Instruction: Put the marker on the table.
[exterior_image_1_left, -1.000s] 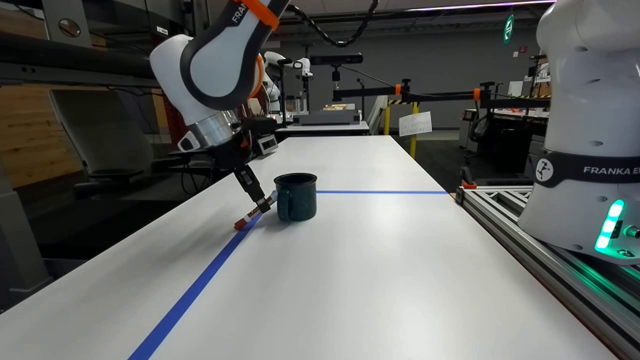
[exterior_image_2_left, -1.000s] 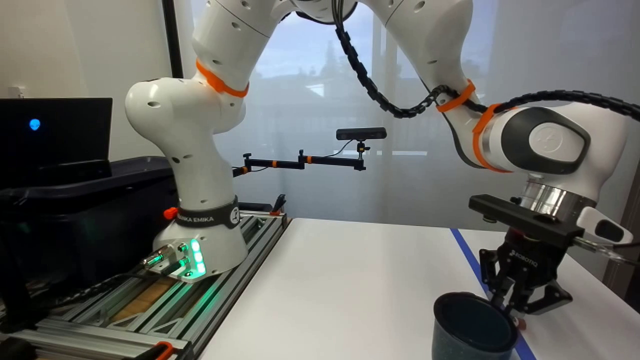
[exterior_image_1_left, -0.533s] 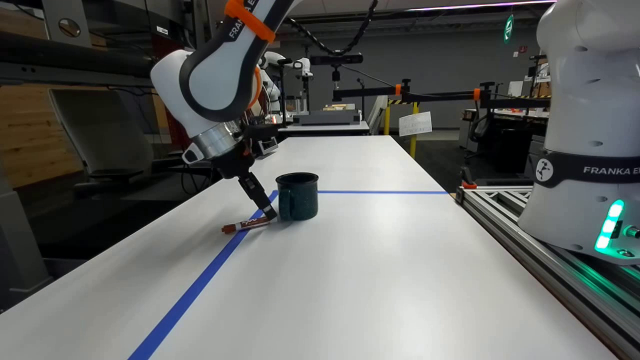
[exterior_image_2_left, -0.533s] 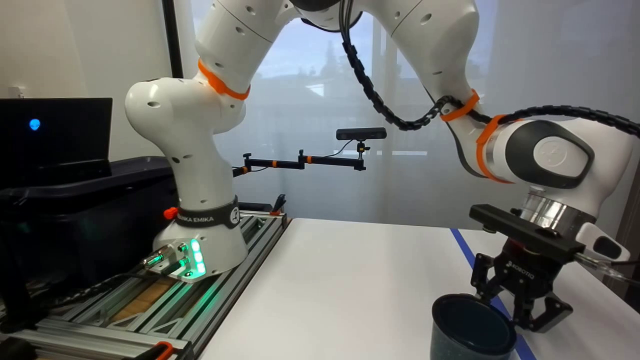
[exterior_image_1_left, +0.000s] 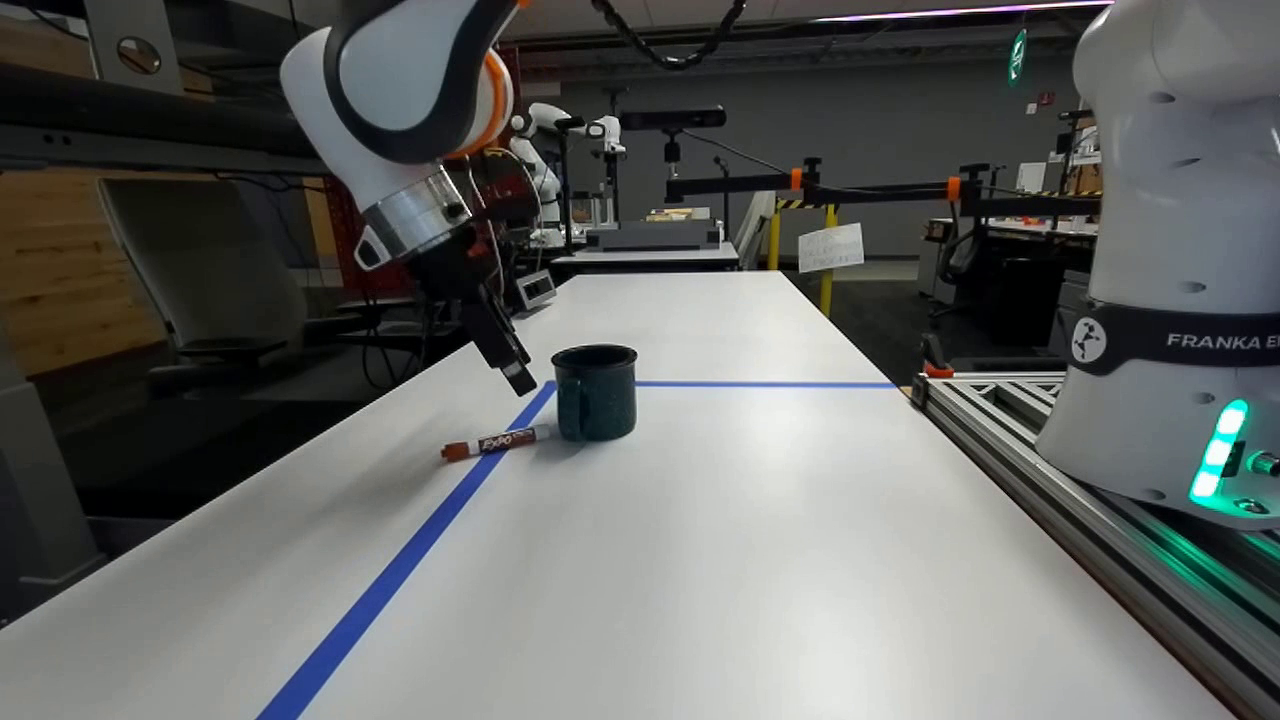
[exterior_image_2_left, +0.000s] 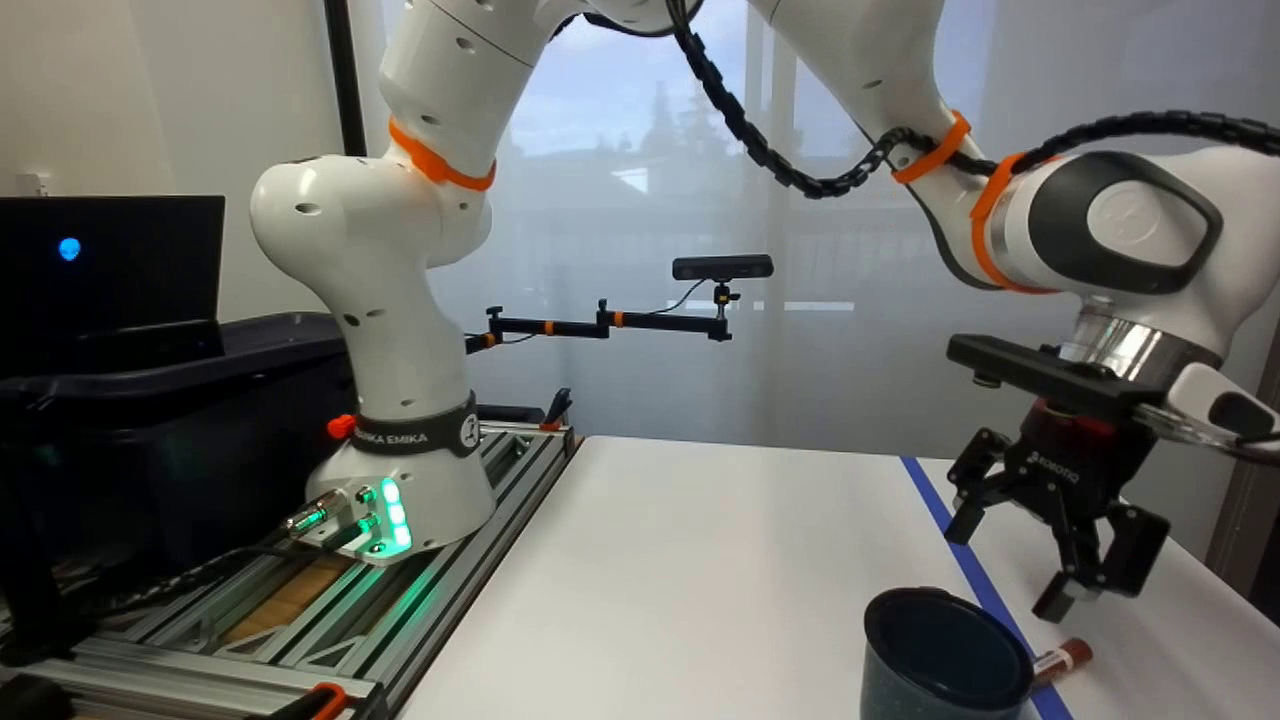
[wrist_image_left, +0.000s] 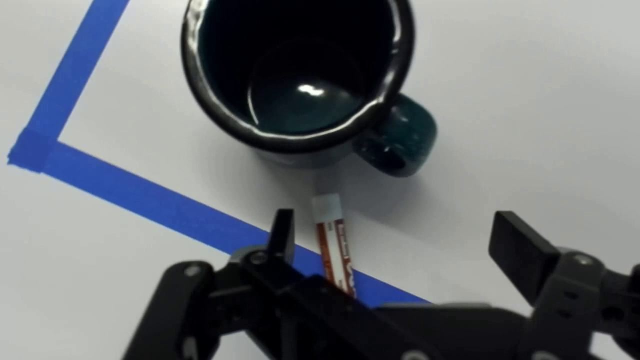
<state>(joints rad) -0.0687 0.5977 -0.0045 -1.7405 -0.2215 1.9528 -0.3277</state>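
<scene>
With claw (wrist_image_left: 395, 220) spread and gripping nothing, lift straight up before swinging aside. Avoid nudging the marker (exterior_image_1_left: 495, 443), seemingly placed: lying on the table (exterior_image_1_left: 760, 520), across the tape (wrist_image_left: 160, 204), at 6 o'clock from the cup (wrist_image_left: 297, 143), wrist view.

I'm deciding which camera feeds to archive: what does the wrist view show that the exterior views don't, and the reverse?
Only the wrist view shows a bright glint down inside the mug.

Only the exterior views show the robot's base, the metal rail and the reddish cap of the marker; the wrist view catches just its pale end and part of its label.

All share the end effector, the mug, part of the marker, the blue tape and the white table.
</scene>
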